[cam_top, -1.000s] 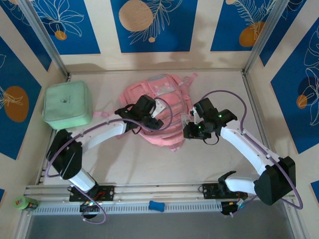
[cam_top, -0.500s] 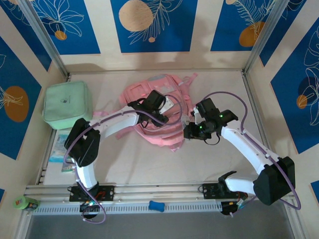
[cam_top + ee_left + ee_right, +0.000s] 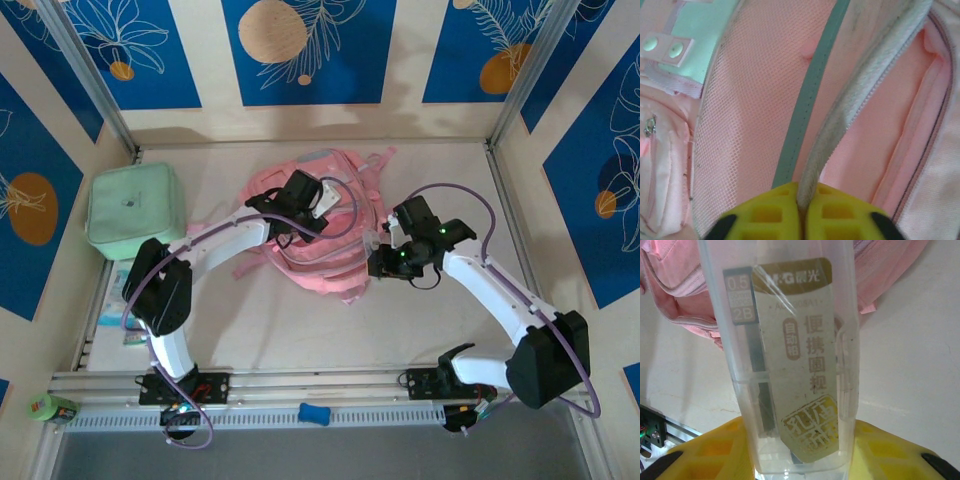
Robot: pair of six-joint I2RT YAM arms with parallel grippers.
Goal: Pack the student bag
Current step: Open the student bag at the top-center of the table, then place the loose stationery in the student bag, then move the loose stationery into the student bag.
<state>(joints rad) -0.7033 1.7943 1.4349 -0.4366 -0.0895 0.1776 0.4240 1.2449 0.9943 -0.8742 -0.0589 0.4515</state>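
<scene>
1. The student bag (image 3: 335,272) lies on the table (image 3: 300,335) at the middle of the far half, a soft pink backpack with its straps spilling toward the near side.
2. The left arm reaches in from the near left. The left gripper (image 3: 297,212) sits on top of the bag, over its middle.
3. In the left wrist view the left gripper (image 3: 802,212) has its yellow fingers (image 3: 765,215) pressed together on the pale grey zip edge (image 3: 860,85) of the bag's opening, which runs up and away from the pinch.
4. To the right of that edge the pink lining of the open compartment shows. To the left lie pink mesh (image 3: 750,105) crossed by a grey-green trim strip (image 3: 812,85), and a mint patch with two snaps at the far left corner.
5. The right gripper (image 3: 378,252) hangs just beside the bag's right side, well above the table.
6. In the right wrist view the right gripper (image 3: 797,457) is clamped on a clear plastic case (image 3: 790,340) that stands up between the yellow fingers (image 3: 705,450). Its small grey label reads 0.5 and 2B.
7. From that view the bag (image 3: 680,270) lies beyond the case, to the far left, and does not touch it.
8. A mint green square zip case (image 3: 135,210) rests at the far left of the table, well apart from the bag.
</scene>
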